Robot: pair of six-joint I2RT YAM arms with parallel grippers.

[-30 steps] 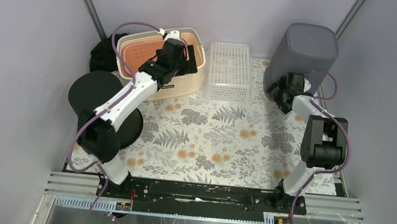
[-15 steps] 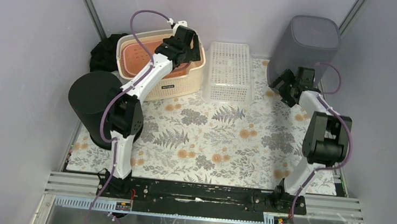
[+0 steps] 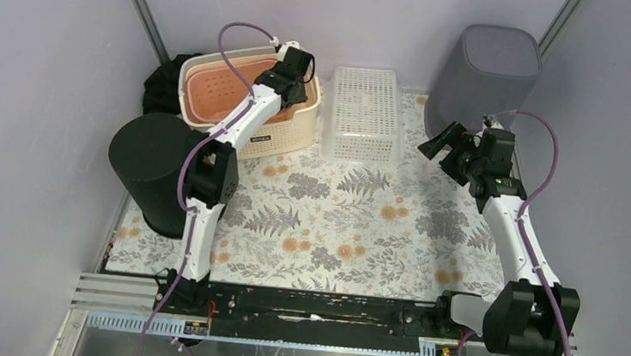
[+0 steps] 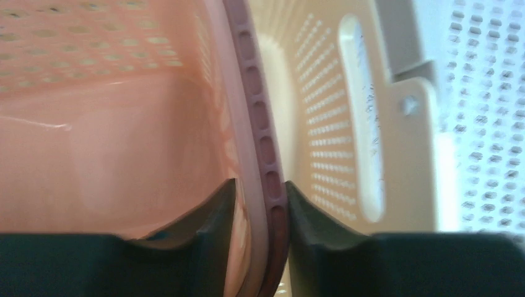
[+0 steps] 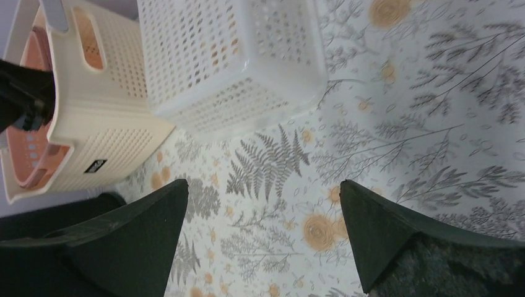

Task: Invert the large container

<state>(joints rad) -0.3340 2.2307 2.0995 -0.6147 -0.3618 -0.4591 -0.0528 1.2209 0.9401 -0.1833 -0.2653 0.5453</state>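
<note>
Well, from above, the right claw (image 3: pixel 444 150) has just let go of the grey container (image 3: pixel 486 77) and drawn back; one second ago it was holding this container tilted. Now the container stands alone, behind and to the right of the white basket (image 3: pixel 363 113), with a closed face upward, so I judge the turning is done, or nearly. This claw is spread wide and holds nothing. The left claw (image 3: pixel 291 68) has reached a little further, just left of the white basket, at the pink basket (image 3: pixel 220 92) which sits inside the cream basket (image 3: pixel 277 136). I count one grey container, one white basket, one cream basket, one pink basket, one black drum (image 3: pixel 146 159) far left of the white basket, one dark cloth heap (image 3: pixel 163 87) and two arms. In the left wrist view the claw is clamped on the pink rim, one finger inside, the other between pink basket and cream wall. In the right wrist view the fingers stand far apart with only the flowered mat (image 5: pixel 371 154) between them; the grey container does not show there.
</note>
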